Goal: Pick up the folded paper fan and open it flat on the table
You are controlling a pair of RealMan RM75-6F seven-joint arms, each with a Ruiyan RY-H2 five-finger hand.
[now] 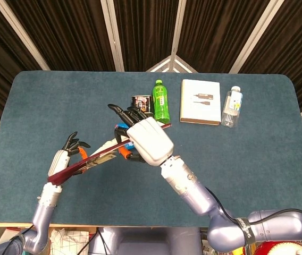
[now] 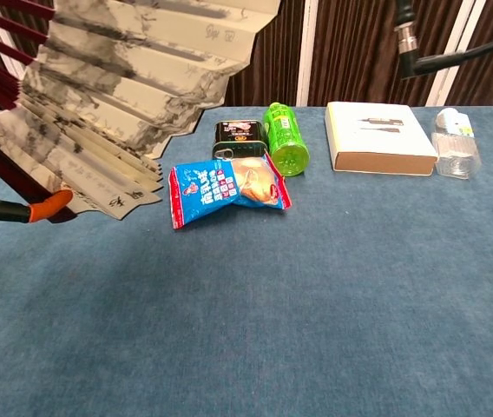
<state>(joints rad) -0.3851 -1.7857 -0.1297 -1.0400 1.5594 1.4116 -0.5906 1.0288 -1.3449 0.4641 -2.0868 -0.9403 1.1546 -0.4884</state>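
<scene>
The paper fan (image 1: 95, 161) hangs in the air over the table's left half, seen edge-on as a dark red strip in the head view. In the chest view the fan (image 2: 125, 78) is partly spread, its grey-painted pleats filling the upper left. My right hand (image 1: 148, 139) grips its upper right end, fingers wrapped over the guard. My left hand (image 1: 65, 158) is closing around the fan's lower edge, just along from the end where the ribs meet, with its other fingers spread upward. An orange fingertip (image 2: 51, 204) of that hand lies against the fan's lower edge. The chest view does not show the right hand.
A blue snack bag (image 2: 227, 189) lies under the fan, with a dark can (image 2: 238, 137) and a green bottle (image 2: 285, 139) just behind it. A white box (image 2: 377, 139) and a clear bottle (image 2: 455, 143) sit at the back right of the blue table (image 1: 257, 159).
</scene>
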